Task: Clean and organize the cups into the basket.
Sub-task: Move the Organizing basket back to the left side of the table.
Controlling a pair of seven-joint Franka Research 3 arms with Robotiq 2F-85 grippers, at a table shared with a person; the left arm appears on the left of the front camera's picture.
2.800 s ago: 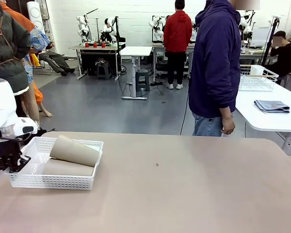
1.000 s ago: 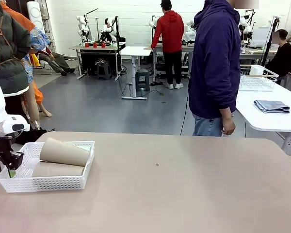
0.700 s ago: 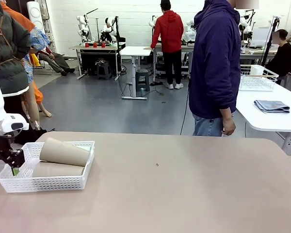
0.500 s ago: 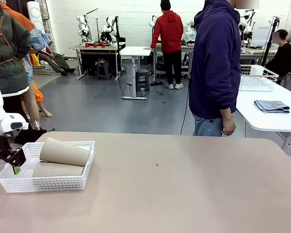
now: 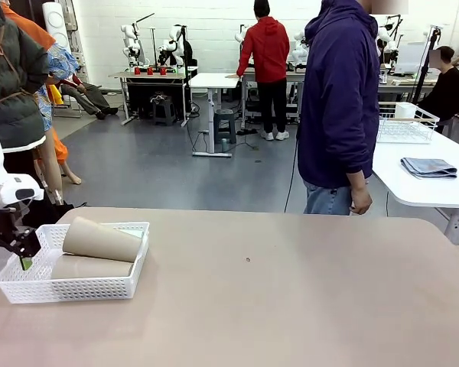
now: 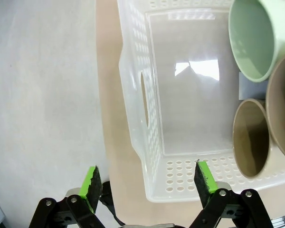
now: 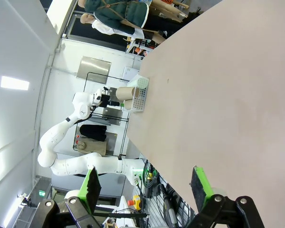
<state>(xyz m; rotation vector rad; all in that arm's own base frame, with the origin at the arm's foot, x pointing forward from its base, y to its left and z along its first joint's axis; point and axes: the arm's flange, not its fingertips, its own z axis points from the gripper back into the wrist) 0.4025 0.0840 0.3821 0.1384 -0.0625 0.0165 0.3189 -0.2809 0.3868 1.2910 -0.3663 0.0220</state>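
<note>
In the front view, the two cups (image 5: 99, 238) are seen lying on their sides in the basket (image 5: 76, 287), one propped on the other, each a little over half as long as the basket is wide. The left gripper (image 5: 19, 246) is held spread at the basket's left end.

In the left wrist view, its fingers (image 6: 91, 180) are set wide astride the end wall with the handle cut-out (probably for a grasp or a release).

In the right wrist view, the right gripper (image 7: 145, 187) is held wide and empty over the bare table (image 7: 228, 95), well apart from the basket.
</note>
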